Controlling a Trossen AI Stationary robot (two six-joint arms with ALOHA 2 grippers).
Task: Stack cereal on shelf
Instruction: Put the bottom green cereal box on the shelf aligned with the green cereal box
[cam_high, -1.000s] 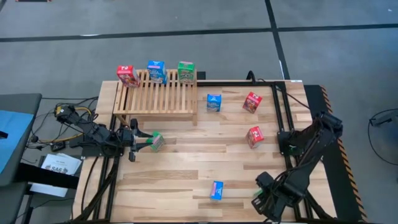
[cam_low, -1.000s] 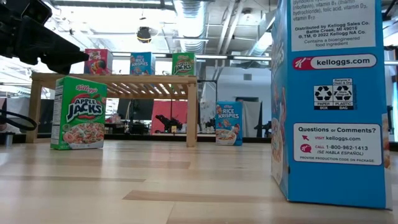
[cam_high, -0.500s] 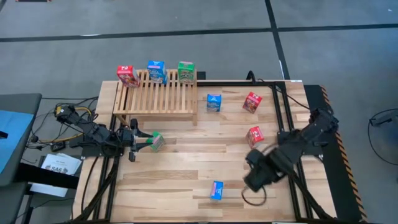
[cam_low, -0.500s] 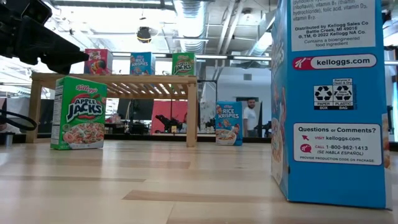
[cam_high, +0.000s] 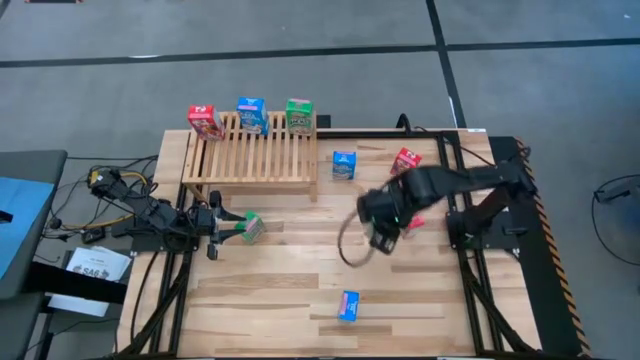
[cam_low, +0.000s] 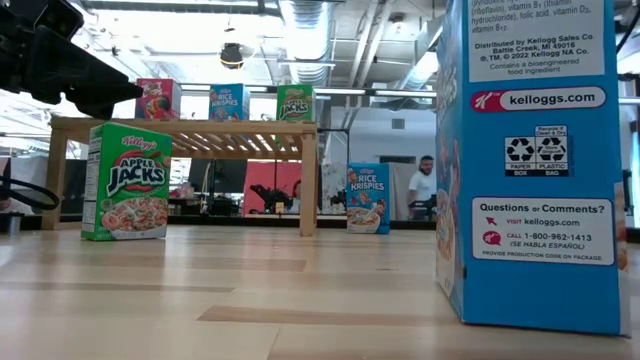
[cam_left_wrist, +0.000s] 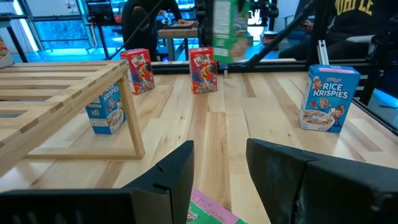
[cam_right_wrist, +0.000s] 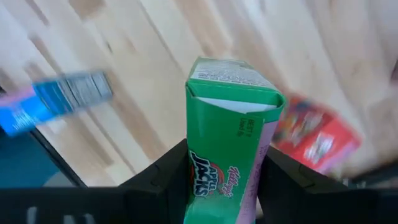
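Right gripper (cam_right_wrist: 217, 180) fingers clamped on a green cereal box (cam_right_wrist: 227, 134), carried above the counter (cam_high: 290, 290) toward the shelf (cam_high: 255, 155); transport step; next needs an upright set-down on the slats beside three boxes already there; left gripper (cam_high: 228, 229) fingers empty near another green box (cam_high: 252, 227), waiting.

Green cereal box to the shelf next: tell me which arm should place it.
Right. Its hand is shut on a green cereal box, carried above mid-table. The left hand sits low beside another green box in front of the shelf.
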